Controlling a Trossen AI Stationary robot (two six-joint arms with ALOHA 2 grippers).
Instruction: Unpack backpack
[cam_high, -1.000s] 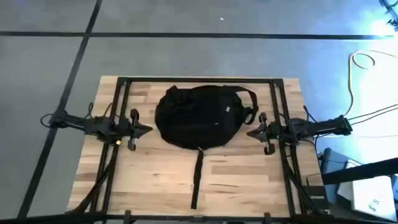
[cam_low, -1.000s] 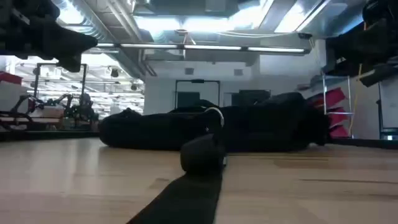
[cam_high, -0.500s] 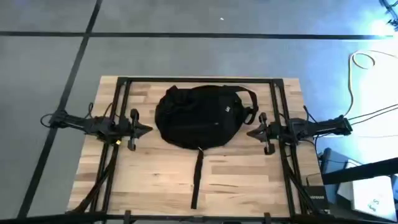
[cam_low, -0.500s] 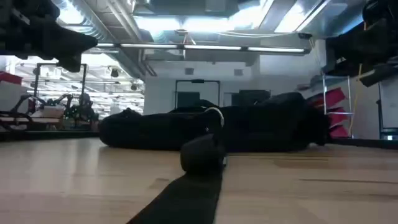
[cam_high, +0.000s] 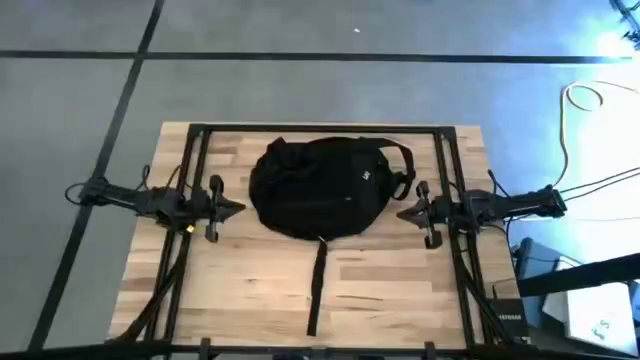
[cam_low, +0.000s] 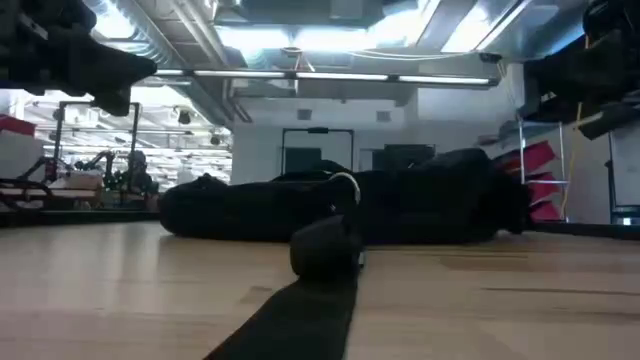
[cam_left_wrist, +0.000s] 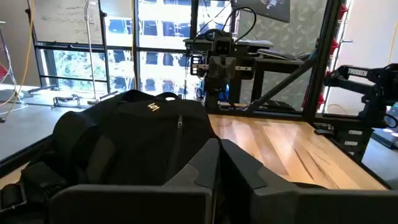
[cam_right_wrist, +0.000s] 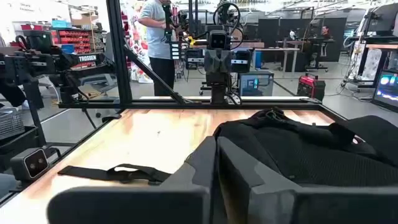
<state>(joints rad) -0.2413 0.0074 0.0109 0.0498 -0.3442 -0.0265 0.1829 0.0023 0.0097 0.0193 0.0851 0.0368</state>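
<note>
Big black backpack (cam_high: 325, 187) in the table's (cam_high: 400, 290) middle. Left claw (cam_high: 237, 208) and right claw (cam_high: 402, 212) pinched tight, holding nothing. Could snag the long strap (cam_high: 316, 290) and drag everything.

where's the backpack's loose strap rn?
High view: the strap runs from the backpack toward the table's near edge, roughly midway between the left gripper and right gripper, flat on the wood.

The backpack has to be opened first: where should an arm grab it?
Probably the looped strap arching off the backpack at its far right: it stands clear of the rounded body. The right gripper, shut beside it, is nearest.
</note>
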